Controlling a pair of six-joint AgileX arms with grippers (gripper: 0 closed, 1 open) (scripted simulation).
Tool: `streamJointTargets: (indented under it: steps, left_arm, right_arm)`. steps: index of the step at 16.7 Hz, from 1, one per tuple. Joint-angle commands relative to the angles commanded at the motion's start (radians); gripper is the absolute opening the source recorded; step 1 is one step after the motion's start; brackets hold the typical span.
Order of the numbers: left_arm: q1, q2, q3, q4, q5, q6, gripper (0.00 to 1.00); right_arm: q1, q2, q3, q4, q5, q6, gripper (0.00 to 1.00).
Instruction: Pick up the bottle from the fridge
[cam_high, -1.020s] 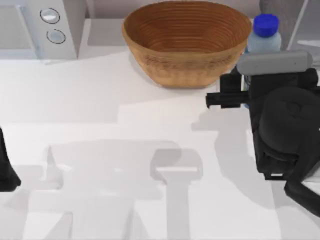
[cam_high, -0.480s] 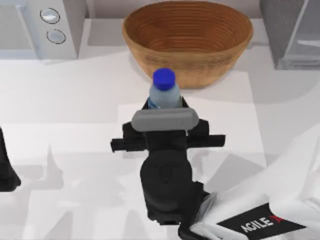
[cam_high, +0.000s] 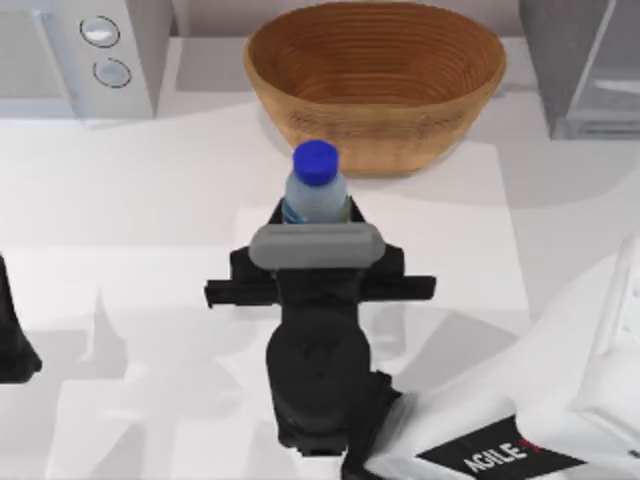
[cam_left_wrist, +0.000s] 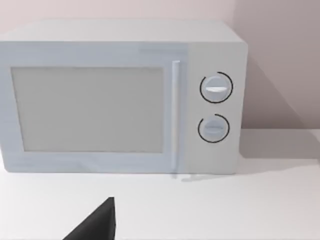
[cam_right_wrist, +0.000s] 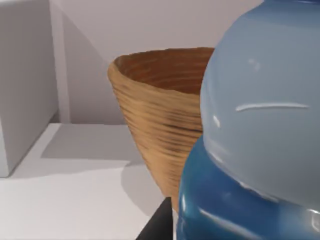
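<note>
Now, my table (cam_high: 120, 200) carries the fridge (cam_high: 560, 70) at its far right corner, a microwave (cam_high: 90, 55) at the far left corner and a basket (cam_high: 375, 80) at the far edge between them. My right gripper (cam_high: 318, 225) is over the middle of the table, just in front of the basket, clamped on the bottle (cam_high: 316, 190), which stands upright in my grip, blue cap up, well clear of the fridge. My left arm (cam_high: 15, 340) sits parked at the left edge, and I cannot tell how its fingers stand. To do this well, I judge I should keep the squeeze steady, hold the bottle vertical, and avoid brushing the basket wall right beside it.
</note>
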Motion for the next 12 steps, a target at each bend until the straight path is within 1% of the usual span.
streamJointTargets:
  steps: [3, 7, 12]
  left_arm:
    - [0.000, 0.000, 0.000, 0.000, 0.000, 0.000, 1.00]
    - [0.000, 0.000, 0.000, 0.000, 0.000, 0.000, 1.00]
    - [0.000, 0.000, 0.000, 0.000, 0.000, 0.000, 1.00]
  right_arm:
    - [-0.042, 0.064, 0.042, 0.014, -0.035, -0.006, 0.00]
    - [-0.108, 0.160, 0.122, 0.046, -0.105, -0.005, 0.00]
    - [-0.118, 0.175, 0.135, 0.052, -0.116, -0.005, 0.00]
